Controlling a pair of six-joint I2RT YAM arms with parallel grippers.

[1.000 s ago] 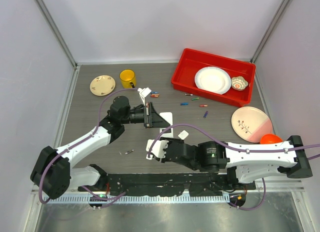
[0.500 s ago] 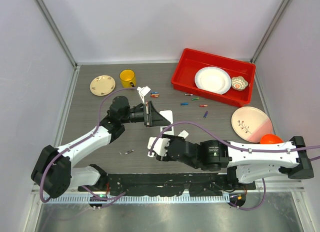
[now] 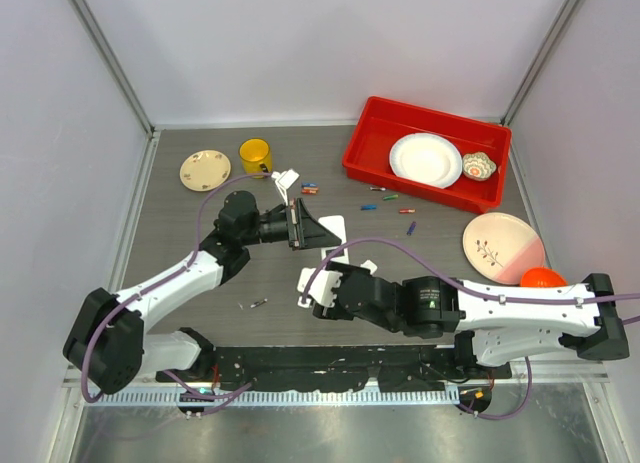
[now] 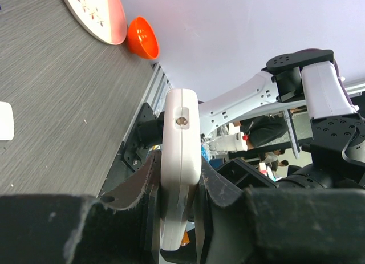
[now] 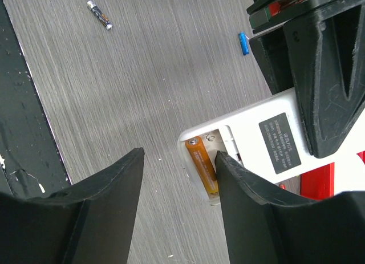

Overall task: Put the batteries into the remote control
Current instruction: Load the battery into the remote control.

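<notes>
My left gripper (image 3: 304, 226) is shut on the remote control (image 3: 335, 233) and holds it edge-on between its jaws in the left wrist view (image 4: 181, 155). In the right wrist view the remote's white back (image 5: 259, 138) faces up with its battery bay uncovered. An orange battery (image 5: 203, 168) lies in the bay. My right gripper (image 5: 179, 155) is open and empty just over that end, with its right finger (image 5: 251, 201) beside the battery. From above, the right gripper (image 3: 322, 279) sits just below the remote. Loose batteries (image 3: 309, 189) lie scattered behind it.
A small dark battery (image 3: 258, 303) lies near the front, also in the right wrist view (image 5: 100, 15). A blue battery (image 5: 243, 43) lies by the left gripper. A red bin (image 3: 365, 133) with a white plate, a pink plate (image 3: 500, 245), orange bowl (image 3: 541, 277), yellow cup (image 3: 255, 156) and small plate (image 3: 204, 169) ring the table.
My right gripper has opened wider over the remote's open end. The left gripper still holds the remote, almost still.
</notes>
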